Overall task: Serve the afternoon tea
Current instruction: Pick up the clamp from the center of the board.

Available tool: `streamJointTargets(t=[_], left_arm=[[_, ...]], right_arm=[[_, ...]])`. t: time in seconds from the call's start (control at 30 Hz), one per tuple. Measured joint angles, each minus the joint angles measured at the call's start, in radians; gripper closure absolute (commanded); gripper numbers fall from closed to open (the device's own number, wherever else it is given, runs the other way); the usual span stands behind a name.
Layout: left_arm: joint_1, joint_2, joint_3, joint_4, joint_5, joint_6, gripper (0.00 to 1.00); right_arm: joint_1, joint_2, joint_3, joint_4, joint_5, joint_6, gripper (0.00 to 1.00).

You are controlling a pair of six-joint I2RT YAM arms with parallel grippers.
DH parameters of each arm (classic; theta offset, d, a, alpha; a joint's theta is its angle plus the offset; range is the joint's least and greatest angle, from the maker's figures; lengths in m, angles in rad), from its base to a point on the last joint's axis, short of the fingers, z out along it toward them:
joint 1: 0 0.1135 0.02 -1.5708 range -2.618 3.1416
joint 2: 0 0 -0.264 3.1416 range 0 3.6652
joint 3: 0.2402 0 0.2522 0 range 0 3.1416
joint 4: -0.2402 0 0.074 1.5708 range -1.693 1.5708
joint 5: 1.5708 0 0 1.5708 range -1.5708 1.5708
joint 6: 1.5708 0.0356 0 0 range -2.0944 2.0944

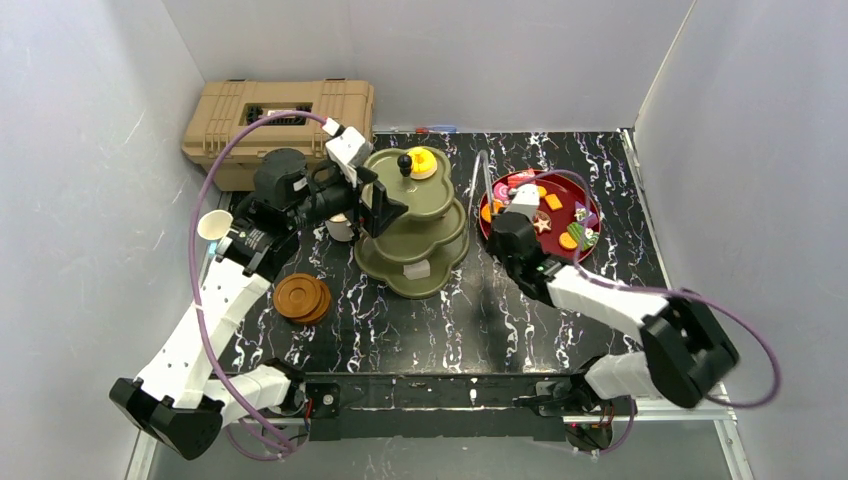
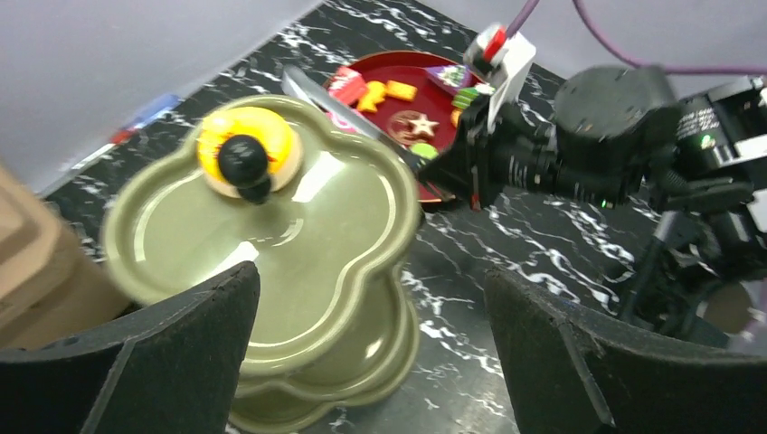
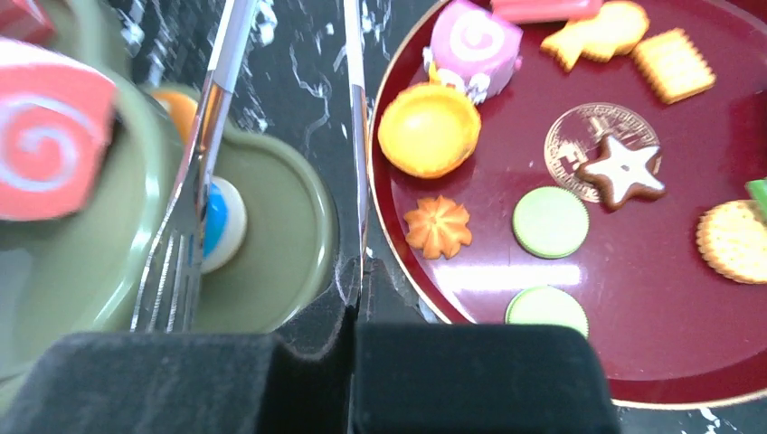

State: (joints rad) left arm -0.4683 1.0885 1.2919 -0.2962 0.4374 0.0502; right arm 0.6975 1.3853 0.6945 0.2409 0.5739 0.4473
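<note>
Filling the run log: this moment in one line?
left arm: jaws open near stand top | right arm: jaws shut by tongs | yellow pastry on top tier | plate holds pastries

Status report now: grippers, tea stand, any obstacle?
Left gripper open, near olive stand. Right gripper shut on metal tongs, between stand and red plate. Most pastries on plate.

Your stand (image 1: 415, 225) is olive green with a black knob (image 1: 405, 160) and a yellow pastry (image 1: 424, 162), your table (image 1: 420, 330) black with white marble veining. Your plate (image 3: 651, 298) is dark red, its roll (image 3: 475, 36) pink with a white swirl, its rounds (image 3: 550, 221) pale green; the tongs (image 3: 217, 108) are silver.
</note>
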Motion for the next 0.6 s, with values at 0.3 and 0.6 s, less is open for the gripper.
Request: streamJointTargets(t=[0.3, 0.6], left_arm=[[-0.177, 0.048, -0.028, 0.003, 0.063, -0.037, 0.06], [-0.327, 0.325, 0.127, 0.031, 0.015, -0.171, 0.06]], right_arm=[[0.011, -0.451, -0.125, -0.122, 0.063, -0.030, 0.99], [0.011, -0.755, -0.148, -0.170, 0.075, -0.092, 0.99]])
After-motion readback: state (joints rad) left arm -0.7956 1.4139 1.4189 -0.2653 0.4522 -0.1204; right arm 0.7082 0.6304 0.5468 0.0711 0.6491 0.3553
